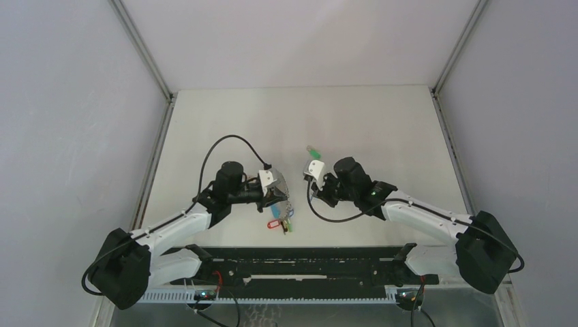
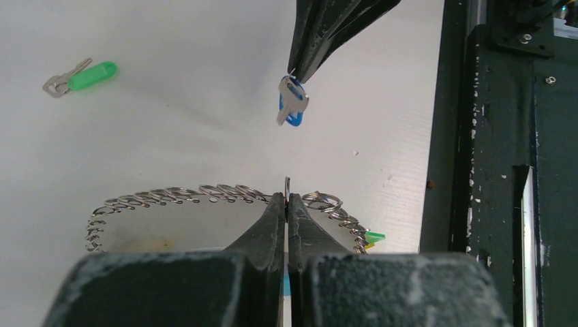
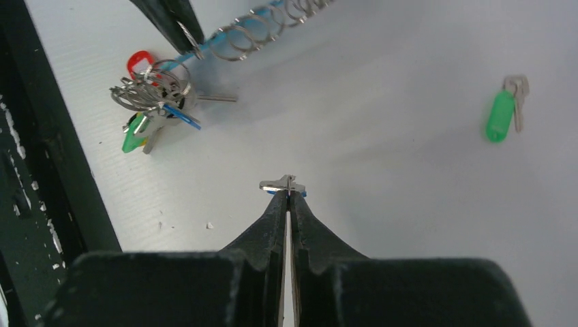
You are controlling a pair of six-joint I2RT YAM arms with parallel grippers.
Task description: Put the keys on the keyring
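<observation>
The blue-headed key [image 2: 292, 102] hangs clear of the surface, pinched by the small ring at its head in the right gripper [image 3: 289, 194], whose jaws are closed tight on it. Just beside it, the left gripper [image 2: 287, 197] is clamped shut on the thin wire of the keyring [image 2: 204, 193], which lies mostly flat, its loop lined with a row of small split rings. At the ring's near end sits a bunch of metal rings and tags [image 3: 153, 95], with a red tag [image 3: 138, 63] and a green one [image 3: 133, 136] showing among them. The green-headed key [image 3: 501, 116] lies by itself farther back on the worktop, apart from both arms. I cannot make out an orange-yellow key. The worktop [image 1: 354, 122] is white and matt, faintly ribbed, with a few specks and small scuffs near the front. Along its near edge runs a black rail [image 1: 300, 262] where the two arms are mounted. Plain pale grey walls [image 1: 68, 102] close in on the left, right and back, joined by slim aluminium posts [image 1: 143, 48].
</observation>
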